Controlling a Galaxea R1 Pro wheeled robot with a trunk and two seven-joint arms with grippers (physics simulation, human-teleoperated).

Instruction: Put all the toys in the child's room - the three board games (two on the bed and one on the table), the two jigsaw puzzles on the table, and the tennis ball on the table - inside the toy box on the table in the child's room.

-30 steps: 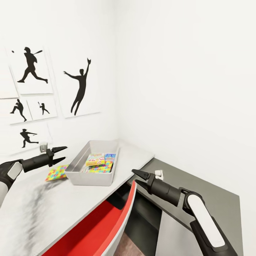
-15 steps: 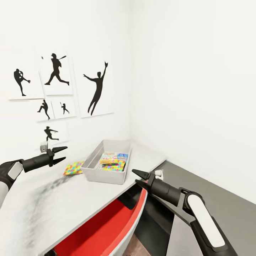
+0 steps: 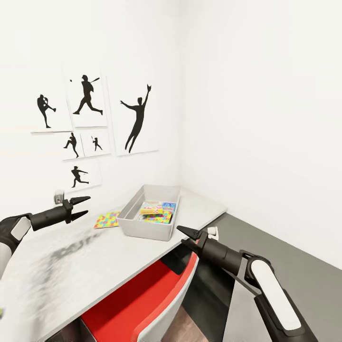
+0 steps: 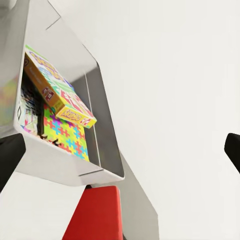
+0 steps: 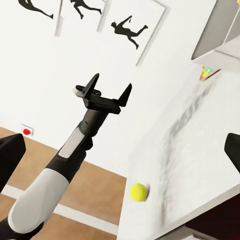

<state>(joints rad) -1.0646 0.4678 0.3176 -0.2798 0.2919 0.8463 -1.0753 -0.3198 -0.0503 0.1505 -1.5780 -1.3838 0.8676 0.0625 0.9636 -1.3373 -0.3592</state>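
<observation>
The near left table (image 3: 71, 266) lies bare but for the tennis ball. The toy box (image 3: 145, 229) blocks the far corner; a red chair (image 3: 137, 299) crowds the near edge.

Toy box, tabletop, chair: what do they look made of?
Toy box: looks like matte light-grey plastic, thin smooth walls with rounded corners; painted metal is possible. Tabletop: pale, smooth and slightly glossy with dark smeared reflections, so laminate or brushed metal; cannot tell which. Chair: glossy red seat in a thin grey shell, probably moulded plastic.
</observation>
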